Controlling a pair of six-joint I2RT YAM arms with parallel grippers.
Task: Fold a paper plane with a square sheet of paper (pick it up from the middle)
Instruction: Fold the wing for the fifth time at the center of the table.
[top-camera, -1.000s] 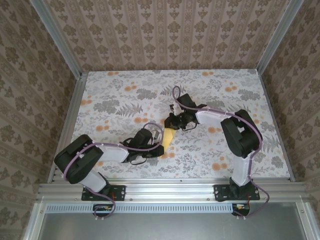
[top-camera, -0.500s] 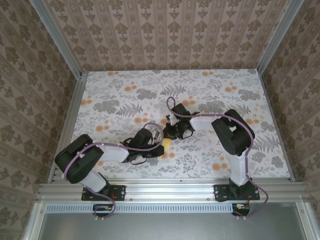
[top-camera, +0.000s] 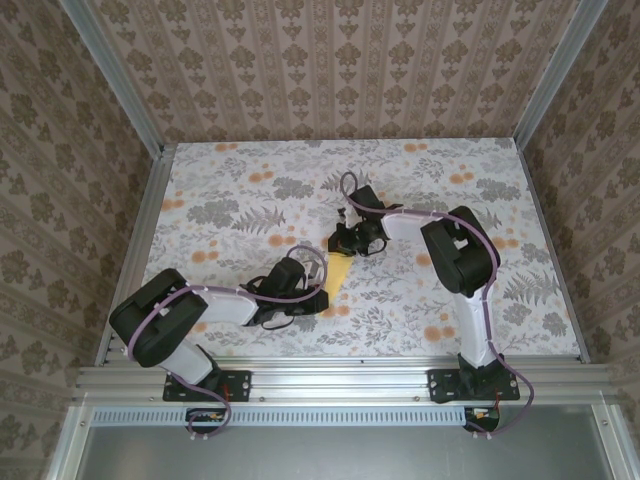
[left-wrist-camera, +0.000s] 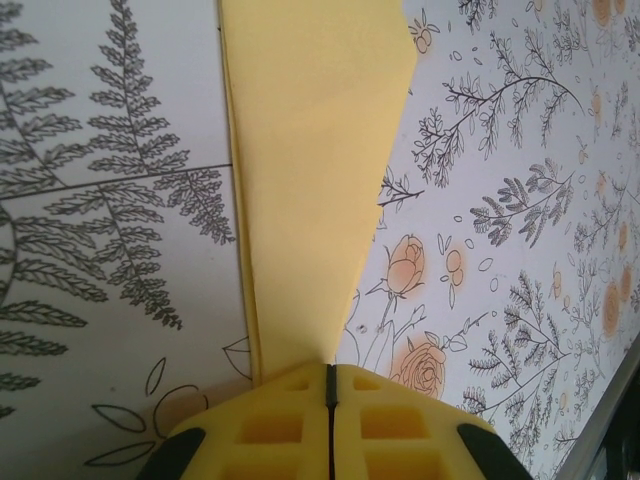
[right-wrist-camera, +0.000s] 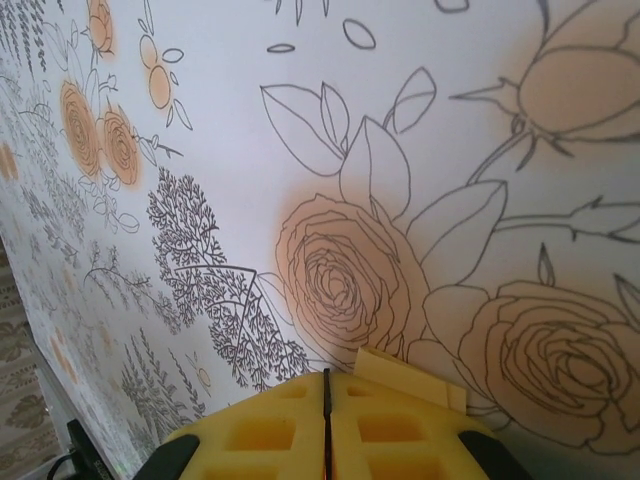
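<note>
The paper plane (top-camera: 338, 272) is a slim pale-yellow folded wedge lying on the flowered table between the two arms. In the left wrist view the paper plane (left-wrist-camera: 310, 150) narrows to a point that runs into the seam of my left gripper (left-wrist-camera: 330, 367), which is shut on that tip. From above, the left gripper (top-camera: 318, 293) sits at the plane's near end. My right gripper (top-camera: 346, 246) is at the far, wider end, shut, with its fingers down against the table. A corner of the paper plane (right-wrist-camera: 400, 372) sticks out from under its right finger (right-wrist-camera: 420, 420), beside my right gripper (right-wrist-camera: 325, 373).
The flowered tablecloth (top-camera: 220, 210) covers the whole table. Aluminium rails (top-camera: 135, 250) edge it left, right and front, and patterned walls stand behind. Both arms lie low across the near middle of the table.
The right gripper slid along the paper toward the left gripper, covering most of it, then drew back to the far end, so the yellow strip shows again. The left gripper stayed put.
</note>
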